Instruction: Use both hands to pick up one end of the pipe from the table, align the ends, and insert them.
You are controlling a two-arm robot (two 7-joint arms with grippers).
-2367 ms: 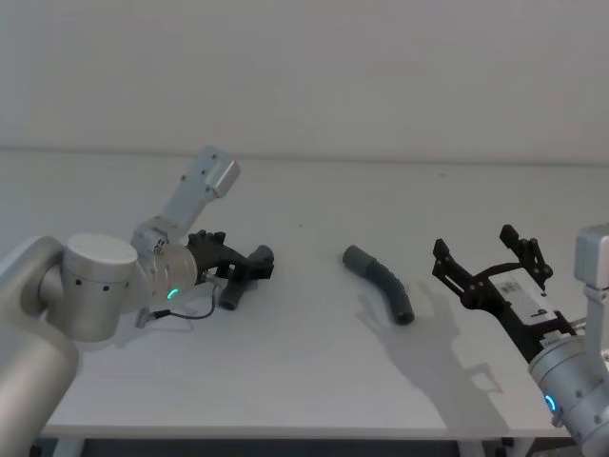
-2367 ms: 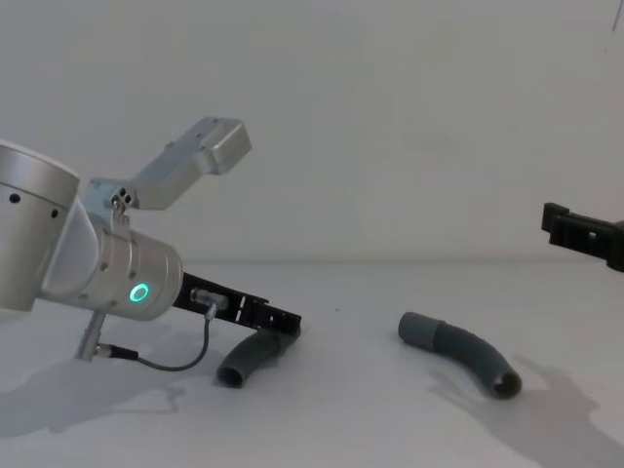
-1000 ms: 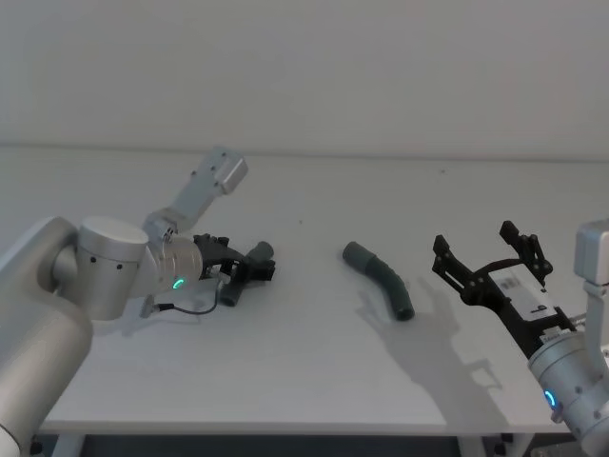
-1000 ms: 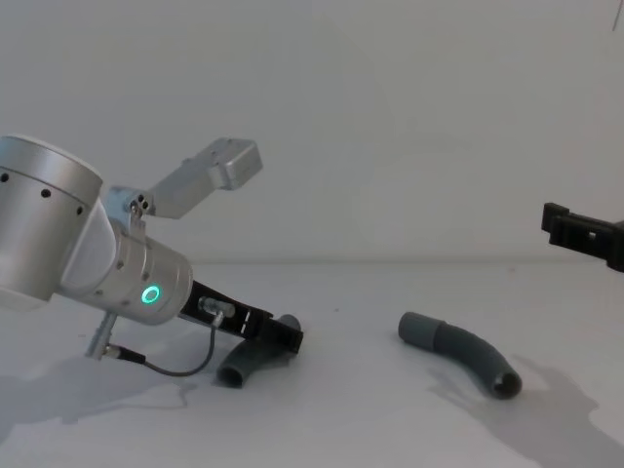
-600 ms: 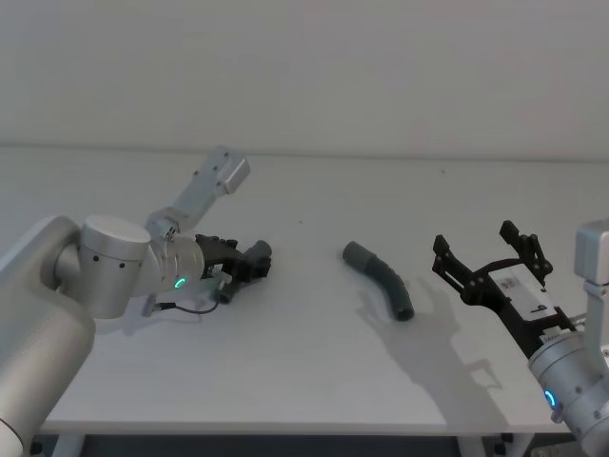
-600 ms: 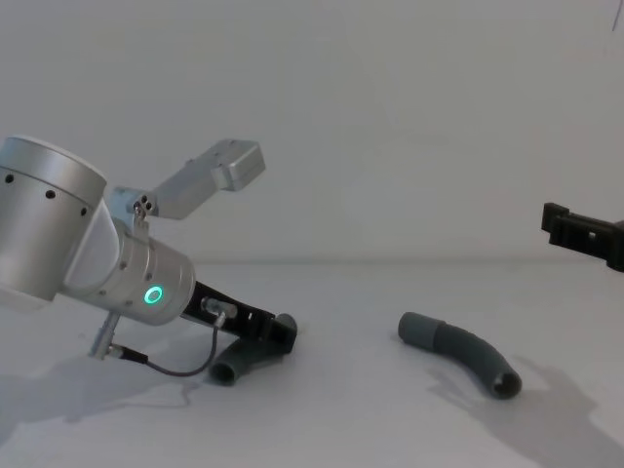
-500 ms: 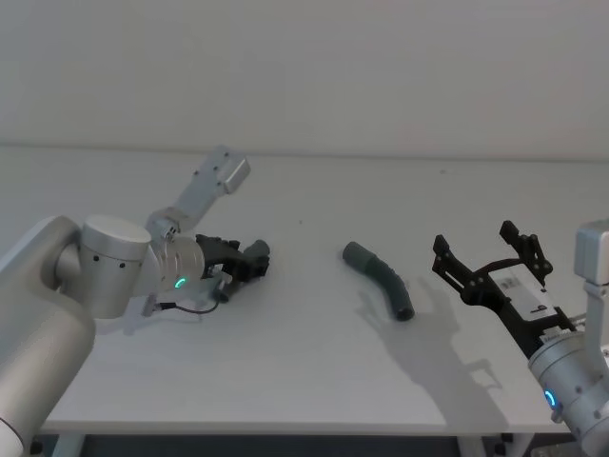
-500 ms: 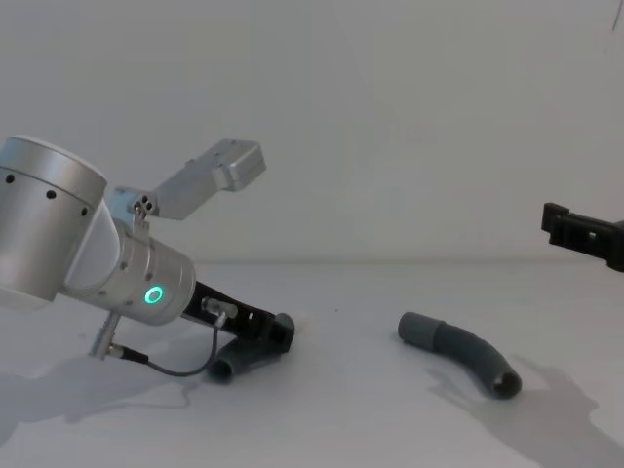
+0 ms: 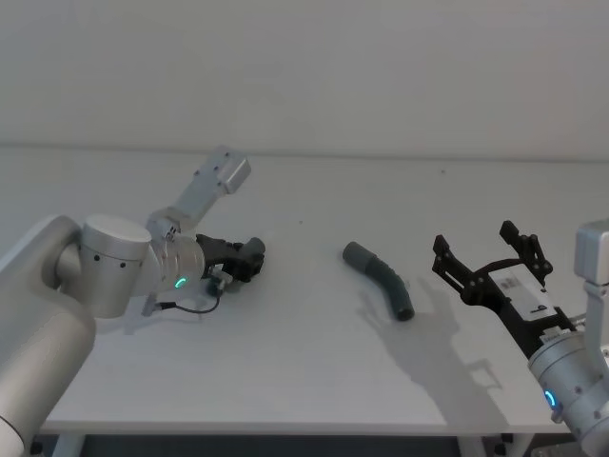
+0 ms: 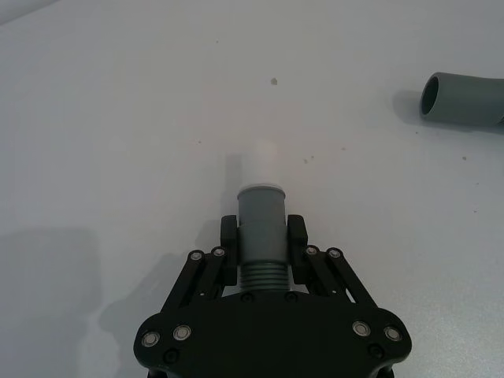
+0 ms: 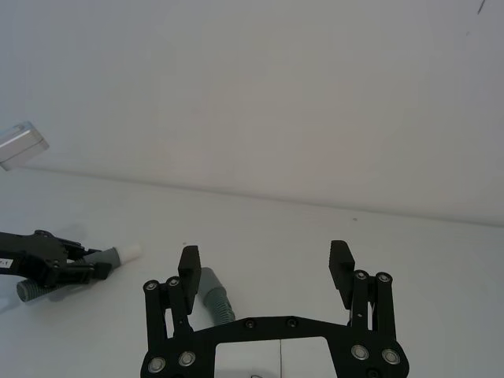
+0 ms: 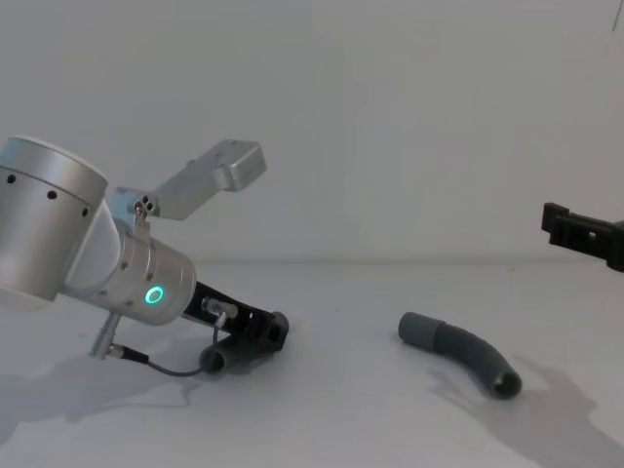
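Here left tool [image 10: 262, 231] pinches one pipe piece [image 10: 261, 222], collar [image 10: 261, 201] jutting out; right tool [image 11: 265, 258] spread.

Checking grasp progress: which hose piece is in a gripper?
The piece with the white sleeve, clamped in the left gripper; the other piece lies free on the table, apart from the open right gripper.

Bare matte white-grey table [image 9: 304, 357] lies open between the black left gripper's [image 10: 261, 235] clamped grey collared hose [image 10: 261, 206] and the loose curved ribbed hose [image 9: 383, 280].
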